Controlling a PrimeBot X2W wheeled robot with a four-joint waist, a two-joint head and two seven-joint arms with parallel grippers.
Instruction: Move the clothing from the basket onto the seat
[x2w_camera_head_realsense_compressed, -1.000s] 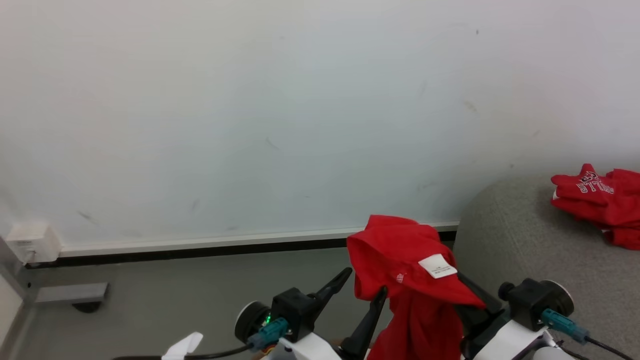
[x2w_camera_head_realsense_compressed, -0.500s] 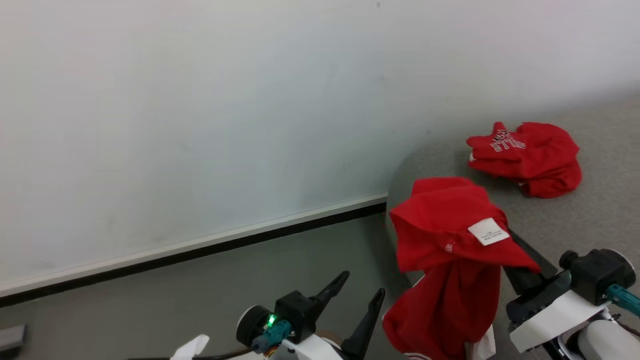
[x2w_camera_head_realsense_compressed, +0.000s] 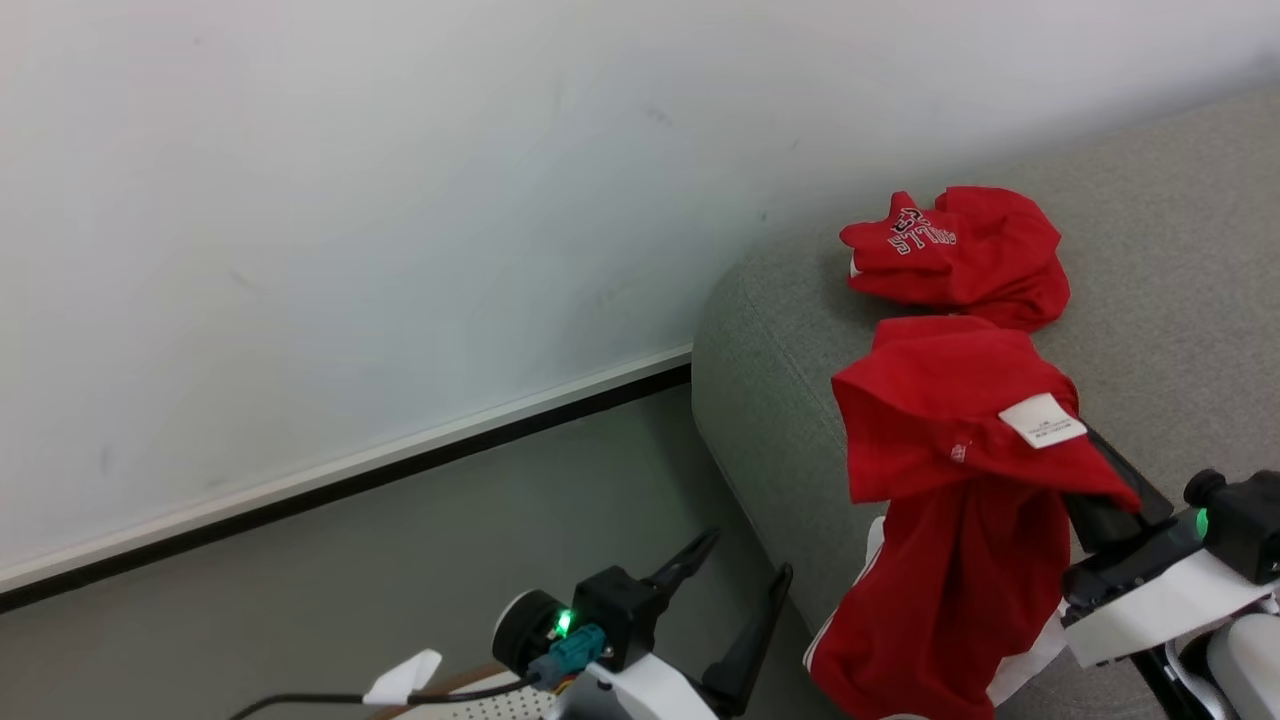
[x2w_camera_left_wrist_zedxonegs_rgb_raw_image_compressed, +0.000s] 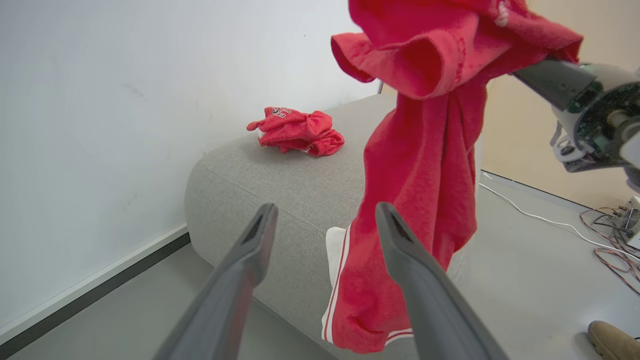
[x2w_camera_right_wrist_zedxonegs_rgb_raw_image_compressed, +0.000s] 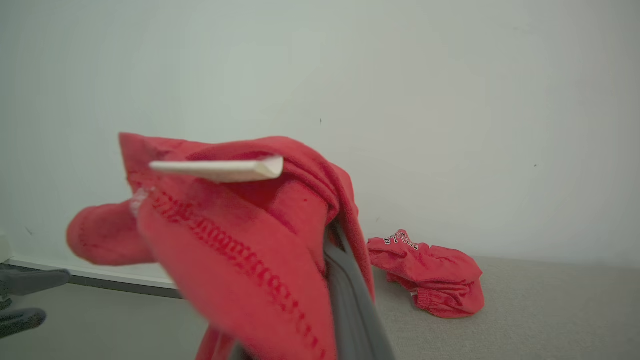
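Step in hand: carrying one piece of the clothing to the seat (x2w_camera_head_realsense_compressed: 770, 380); release not yet made. The right gripper (x2w_camera_head_realsense_compressed: 1075, 440) is up at the near left corner of the seat, with the held garment (x2w_camera_head_realsense_compressed: 950, 420), red, draped over and bunched on its fingers. The contact itself is covered by cloth. The right wrist view shows fabric packed against the inner face of one finger (x2w_camera_right_wrist_zedxonegs_rgb_raw_image_compressed: 345, 295), so I judge the jaws clamped on the held garment. A white label (x2w_camera_head_realsense_compressed: 1042, 420) lies on top. The upper fold is above the cushion. The long lower part, with white stripes at the hem (x2w_camera_head_realsense_compressed: 835, 625), hangs in front of the seat's near side, below the cushion top; whether it touches the upholstery I cannot tell. The left gripper (x2w_camera_head_realsense_compressed: 748, 555) sits low over the grey floor (x2w_camera_head_realsense_compressed: 450, 540) to the left of the seat, fingers apart, holding nothing. The lettered garment (x2w_camera_head_realsense_compressed: 960, 255), also red, lies crumpled on the seat just beyond the held one, near the wall (x2w_camera_head_realsense_compressed: 400, 200). Next move, in my judgement: take the right gripper farther and rightward over the cushion, high enough that the hanging tail comes up over the edge and does not drag down the side, then lower and part the jaws. Risk: a release at this spot could let the tail's weight pull the piece to the floor.
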